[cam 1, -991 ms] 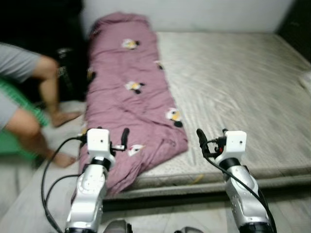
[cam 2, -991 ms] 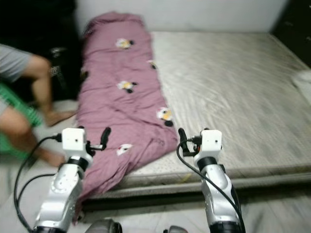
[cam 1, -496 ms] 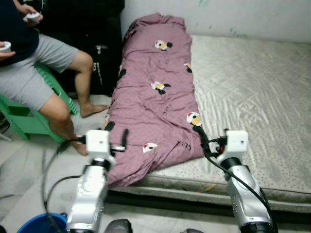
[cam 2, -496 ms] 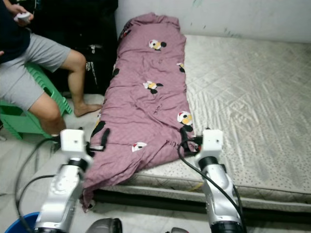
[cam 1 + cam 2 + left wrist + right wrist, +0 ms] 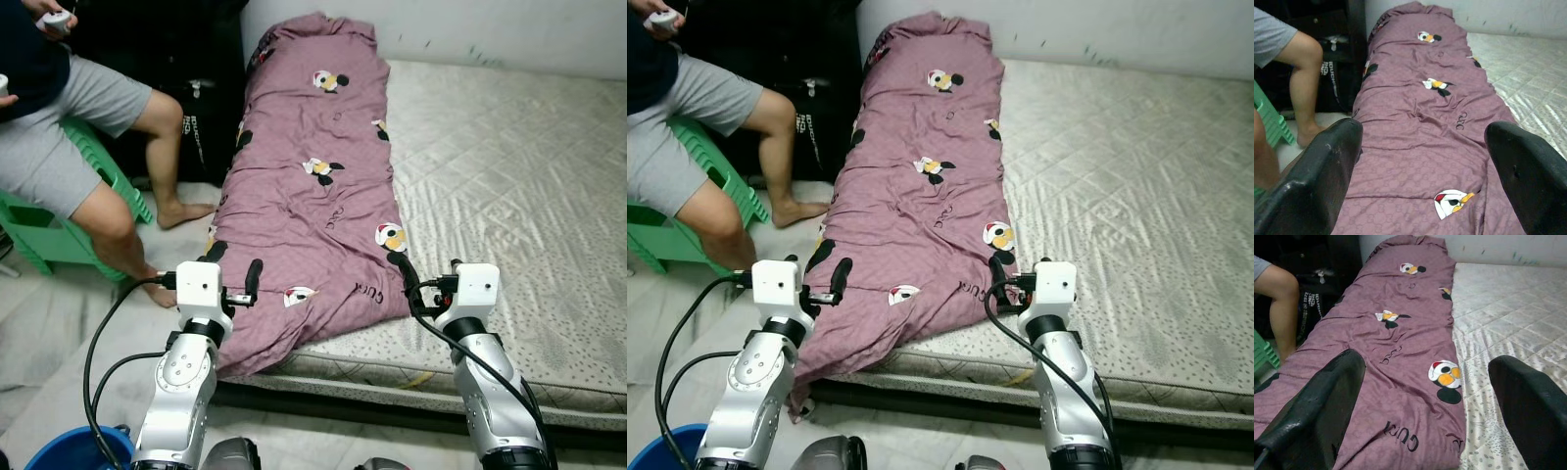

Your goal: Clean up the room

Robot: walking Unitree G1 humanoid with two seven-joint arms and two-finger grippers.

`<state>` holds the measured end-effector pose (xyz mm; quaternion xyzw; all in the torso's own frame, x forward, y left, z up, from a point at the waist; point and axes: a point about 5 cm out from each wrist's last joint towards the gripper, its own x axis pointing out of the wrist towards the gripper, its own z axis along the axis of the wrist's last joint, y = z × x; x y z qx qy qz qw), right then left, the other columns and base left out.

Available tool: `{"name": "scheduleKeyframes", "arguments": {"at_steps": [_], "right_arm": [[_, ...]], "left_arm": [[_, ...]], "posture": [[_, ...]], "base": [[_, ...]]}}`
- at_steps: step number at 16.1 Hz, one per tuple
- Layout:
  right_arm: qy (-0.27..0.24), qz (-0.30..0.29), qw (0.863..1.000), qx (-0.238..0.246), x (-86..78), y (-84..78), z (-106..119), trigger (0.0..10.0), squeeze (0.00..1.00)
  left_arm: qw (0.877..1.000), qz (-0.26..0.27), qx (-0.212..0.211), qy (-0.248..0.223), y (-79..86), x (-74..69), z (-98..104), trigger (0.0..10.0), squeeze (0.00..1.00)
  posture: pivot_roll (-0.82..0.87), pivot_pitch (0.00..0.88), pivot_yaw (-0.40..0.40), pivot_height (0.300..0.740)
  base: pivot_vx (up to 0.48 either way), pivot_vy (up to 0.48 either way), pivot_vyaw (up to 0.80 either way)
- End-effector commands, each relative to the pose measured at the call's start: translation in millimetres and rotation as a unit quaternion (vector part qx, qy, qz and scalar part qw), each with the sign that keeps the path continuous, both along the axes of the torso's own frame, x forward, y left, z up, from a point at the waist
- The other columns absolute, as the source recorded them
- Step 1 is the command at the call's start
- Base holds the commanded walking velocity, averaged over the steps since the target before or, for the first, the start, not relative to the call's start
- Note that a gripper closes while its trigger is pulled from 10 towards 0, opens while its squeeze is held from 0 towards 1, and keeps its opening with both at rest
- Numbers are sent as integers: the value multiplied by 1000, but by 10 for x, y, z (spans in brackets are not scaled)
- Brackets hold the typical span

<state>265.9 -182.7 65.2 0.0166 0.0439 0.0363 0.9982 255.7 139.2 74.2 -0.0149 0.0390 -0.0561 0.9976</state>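
A mauve blanket (image 5: 313,176) with cartoon mouse prints lies lengthwise along the left side of a grey quilted mattress (image 5: 509,176). Its near end hangs over the mattress's front left corner. Both arms are held out in front of me at the near edge. My left gripper (image 5: 1422,161) is open above the blanket's hanging corner, one black finger (image 5: 254,270) showing. My right gripper (image 5: 1425,396) is open too, over the blanket's near right edge beside a mouse print (image 5: 390,236). Neither holds anything.
A person (image 5: 69,147) sits on a green stool (image 5: 39,235) at the left, bare feet on the floor beside the mattress. A black bag (image 5: 201,117) stands behind their legs. A blue bucket rim (image 5: 78,455) shows at the bottom left.
The camera has swung left and steadied, bringing the seated person, the stool and the bucket into view. Both arms keep the same pose with open fingers.
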Motion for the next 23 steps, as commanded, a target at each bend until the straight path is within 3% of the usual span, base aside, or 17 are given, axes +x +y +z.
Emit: {"name": "scheduleKeyframes", "arguments": {"at_steps": [1, 13, 23], "right_arm": [[4, -5, 1000, 0, -22, -26, -19, 10000, 0], [5, -7, 1000, 2, -24, -21, -31, 10000, 0], [8, -18, 1000, 8, -62, -50, -40, 10000, 0]], "left_arm": [[1000, -8, 4, -5, 3, -16, 14, 10000, 0], [1000, -16, 2, -1, -4, -42, 7, 10000, 0], [1000, 6, 12, 20, 35, -95, -66, 10000, 0]], "posture": [[-34, 41, -18, 740], [-29, 43, -15, 740], [-30, 55, -15, 740]], "base": [[0, 0, 0], [254, 0, 0], [0, 0, 0]]}}
